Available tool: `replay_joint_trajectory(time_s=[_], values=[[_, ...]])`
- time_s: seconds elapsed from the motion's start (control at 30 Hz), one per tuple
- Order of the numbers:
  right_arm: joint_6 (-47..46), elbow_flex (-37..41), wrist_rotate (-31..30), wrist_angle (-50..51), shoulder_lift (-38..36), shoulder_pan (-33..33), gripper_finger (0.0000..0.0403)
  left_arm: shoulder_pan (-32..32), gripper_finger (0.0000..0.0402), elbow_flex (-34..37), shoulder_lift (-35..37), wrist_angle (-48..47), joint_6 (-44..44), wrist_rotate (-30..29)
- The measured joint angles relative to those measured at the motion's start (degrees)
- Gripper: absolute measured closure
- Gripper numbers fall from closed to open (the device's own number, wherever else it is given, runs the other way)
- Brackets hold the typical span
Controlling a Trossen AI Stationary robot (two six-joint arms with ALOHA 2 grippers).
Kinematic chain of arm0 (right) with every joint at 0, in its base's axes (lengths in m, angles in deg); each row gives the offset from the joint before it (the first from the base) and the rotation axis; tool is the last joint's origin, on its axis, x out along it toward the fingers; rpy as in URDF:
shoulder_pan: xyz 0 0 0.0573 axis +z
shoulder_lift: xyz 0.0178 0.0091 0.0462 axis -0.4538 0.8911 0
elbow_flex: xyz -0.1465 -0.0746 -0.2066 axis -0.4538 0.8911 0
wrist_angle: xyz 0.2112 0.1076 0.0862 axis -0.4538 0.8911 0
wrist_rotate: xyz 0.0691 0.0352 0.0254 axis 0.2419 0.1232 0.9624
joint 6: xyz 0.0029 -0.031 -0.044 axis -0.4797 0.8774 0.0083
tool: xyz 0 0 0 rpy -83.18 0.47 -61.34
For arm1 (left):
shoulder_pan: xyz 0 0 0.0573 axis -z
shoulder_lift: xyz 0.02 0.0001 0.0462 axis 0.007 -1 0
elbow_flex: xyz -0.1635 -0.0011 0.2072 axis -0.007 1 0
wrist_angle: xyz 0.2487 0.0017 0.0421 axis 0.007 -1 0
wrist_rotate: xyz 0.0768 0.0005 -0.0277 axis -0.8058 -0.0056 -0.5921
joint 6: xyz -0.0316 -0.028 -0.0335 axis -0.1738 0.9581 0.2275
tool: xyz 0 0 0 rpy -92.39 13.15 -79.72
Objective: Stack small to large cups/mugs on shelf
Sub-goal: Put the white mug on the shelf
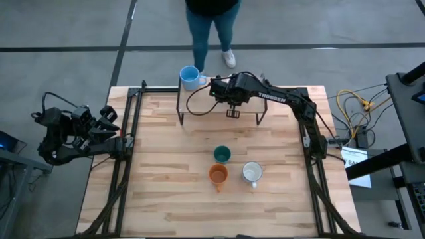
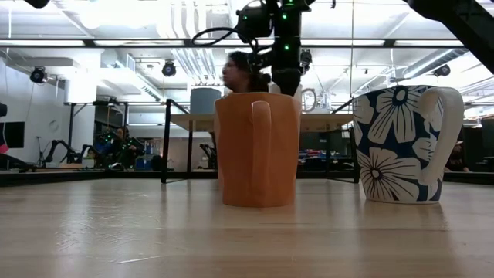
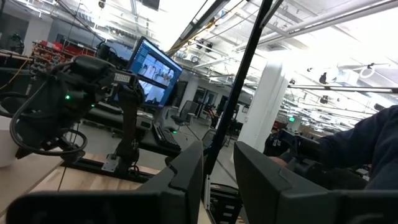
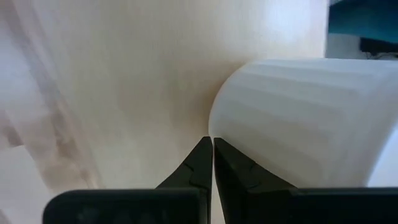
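The light-wood shelf [image 1: 219, 109] stands at the table's far edge, and a light blue mug [image 1: 190, 78] stands on its left end. My right gripper [image 4: 212, 142] is shut above the shelf, its tips right beside a white ribbed cup [image 4: 298, 118]. My right arm [image 1: 239, 89] hides that cup in the high view. A dark green cup [image 1: 222, 155], an orange mug [image 1: 218, 174] and a white flowered mug [image 1: 252, 172] stand on the table's middle. My left gripper [image 1: 109, 123] waits open at the table's left edge. My right gripper's shut fingertips [image 4: 219, 149] stand right at the white ribbed cup's side wall [image 4: 227, 118], low down by the wood it rests on. I cannot tell whether they touch it.
A person [image 1: 212, 26] stands just beyond the table's far edge, behind the shelf. In the low view the orange mug [image 2: 257, 150] and the flowered mug [image 2: 401, 147] stand in front of the shelf [image 2: 332, 120]. Black frame rails [image 1: 129, 153] run along both table sides.
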Motion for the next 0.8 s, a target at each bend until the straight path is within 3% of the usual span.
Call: replay_joint_trajectory(time_s=[0.8], values=[[1.67,0.00,-0.86,-1.92,0.00,-0.61,0.0395,0.02,0.0324,0.00,0.00,-0.02,-0.02,-0.42]])
